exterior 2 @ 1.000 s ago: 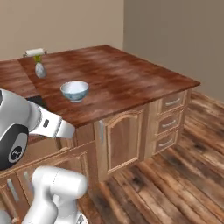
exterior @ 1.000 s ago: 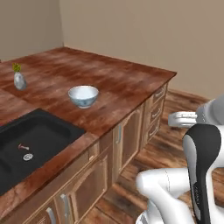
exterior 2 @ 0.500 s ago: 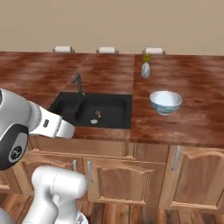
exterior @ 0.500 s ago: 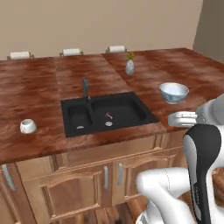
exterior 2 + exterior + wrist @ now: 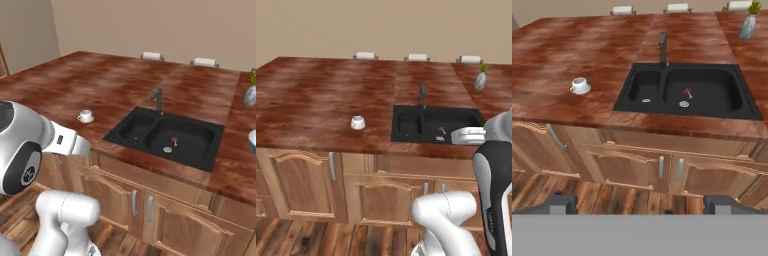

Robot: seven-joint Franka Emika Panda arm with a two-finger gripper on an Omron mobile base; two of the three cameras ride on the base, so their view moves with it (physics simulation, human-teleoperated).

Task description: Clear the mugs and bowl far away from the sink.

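White mug point(image 5: 579, 85) sits on the surface point(image 5: 587, 45) left of the sink point(image 5: 687, 92); fingers point(image 5: 559, 204) spread wide, holding nothing.

Soft, even light is filling the rendered kitchen; shadows are staying faint, no glare is showing, and details are looking slightly blurry

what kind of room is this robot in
Most likely a kitchen, rendered rather than real. A black two-basin sink with a slim faucet is set into a wood-grain counter, with wooden cabinet doors below and a white mug on the counter.
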